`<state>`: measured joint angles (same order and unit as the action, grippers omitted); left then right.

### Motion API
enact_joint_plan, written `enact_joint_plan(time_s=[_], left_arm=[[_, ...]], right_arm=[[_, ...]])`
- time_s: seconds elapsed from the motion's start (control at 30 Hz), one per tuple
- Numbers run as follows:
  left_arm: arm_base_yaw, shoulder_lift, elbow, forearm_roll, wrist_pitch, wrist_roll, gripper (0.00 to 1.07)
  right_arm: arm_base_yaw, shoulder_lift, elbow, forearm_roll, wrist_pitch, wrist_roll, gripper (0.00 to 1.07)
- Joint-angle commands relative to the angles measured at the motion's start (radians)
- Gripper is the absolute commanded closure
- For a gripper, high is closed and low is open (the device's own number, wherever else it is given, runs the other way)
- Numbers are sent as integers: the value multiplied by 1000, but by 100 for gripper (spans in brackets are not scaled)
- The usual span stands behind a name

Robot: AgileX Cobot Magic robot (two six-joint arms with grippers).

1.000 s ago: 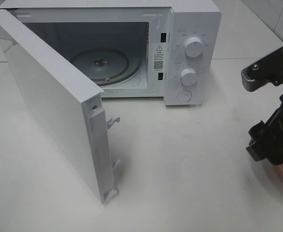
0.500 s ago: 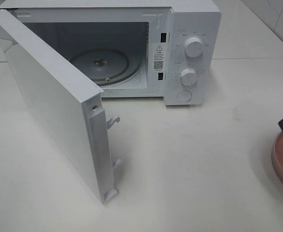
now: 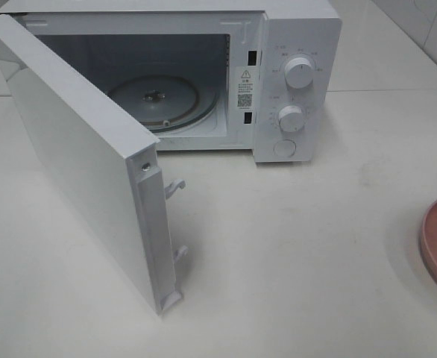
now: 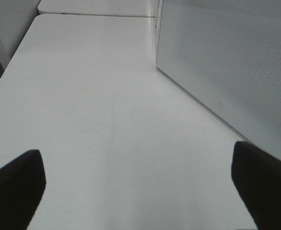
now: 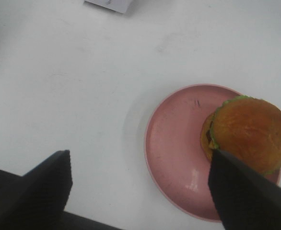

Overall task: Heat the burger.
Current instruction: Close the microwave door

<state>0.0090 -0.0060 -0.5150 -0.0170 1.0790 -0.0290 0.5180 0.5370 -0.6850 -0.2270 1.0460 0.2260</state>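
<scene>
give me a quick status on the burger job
Both grippers open, empty: left, right. Burger on pink plate, untouched. Microwave door open, turntable bare.

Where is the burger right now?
The burger sits on the pink plate, toward one edge of it, on the white table under the open right gripper. The high view shows only the plate's rim at the far right.
</scene>
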Motion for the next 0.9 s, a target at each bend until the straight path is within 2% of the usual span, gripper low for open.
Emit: enact_joint_plan(time_s=[0.03,0.17,0.43,0.77,0.9], left_arm=[[4,-15,-1,0,-5,0,9],[4,-15,-1,0,-5,0,9],[4,-15,-1,0,-5,0,9],[4,-15,-1,0,-5,0,9],[4,-13,-1,0,-5,-1,9]], right_arm=[[-101,-86,50,56,15,-70,31],[-183,-181,86,109,13,-117,31],[-290,-366,151,116,12,-133,31],[-365,-576,186,139,-51,-151,31],[-372,-574,186,143,-51,-156,31]])
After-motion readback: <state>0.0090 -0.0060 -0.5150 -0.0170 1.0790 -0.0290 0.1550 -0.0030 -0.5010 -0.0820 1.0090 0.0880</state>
